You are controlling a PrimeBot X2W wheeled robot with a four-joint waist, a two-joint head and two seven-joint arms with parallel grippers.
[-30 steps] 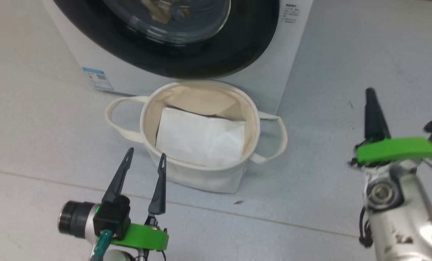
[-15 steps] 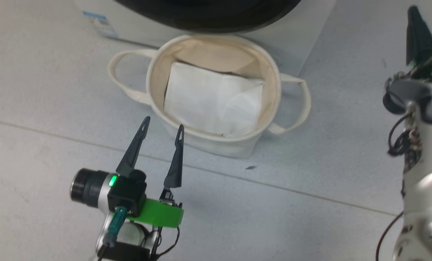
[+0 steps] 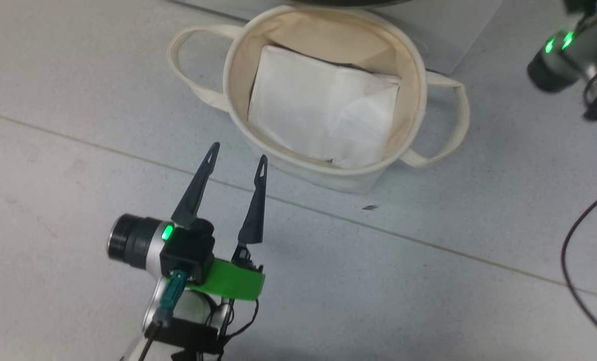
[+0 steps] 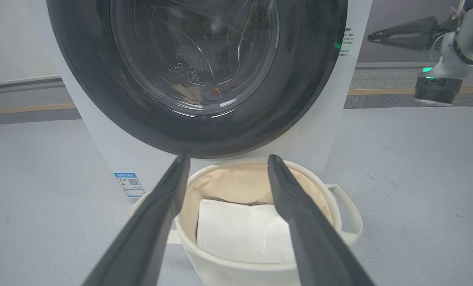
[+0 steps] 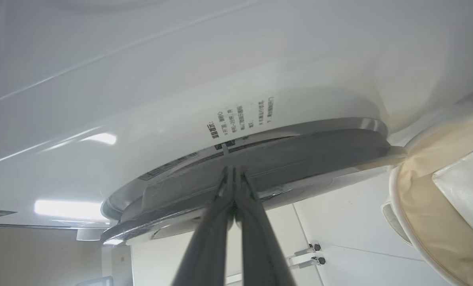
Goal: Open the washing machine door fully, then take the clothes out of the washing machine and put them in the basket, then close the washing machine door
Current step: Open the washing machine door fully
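We're pointing clenched right gripper (image 5: 233,171) at washing machine door (image 5: 307,151) rim: rigid, glossy, probably slippery, so best hooking behind edge. Left gripper (image 3: 237,152) spread, empty, hovering beside basket (image 3: 323,173).

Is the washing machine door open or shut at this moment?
Shut: the washing machine door lies with its black ring flat against the washing machine front, and the clothes sit behind its glass.

Pale grey floor (image 3: 52,75), faintly speckled, with a thin seam (image 3: 103,147) running slantwise across it. A small dark speck (image 3: 370,206) lies just past the seam. Well beyond the seam, a yellow stripe (image 4: 22,108) edges a darker strip below a white wall (image 4: 10,39).
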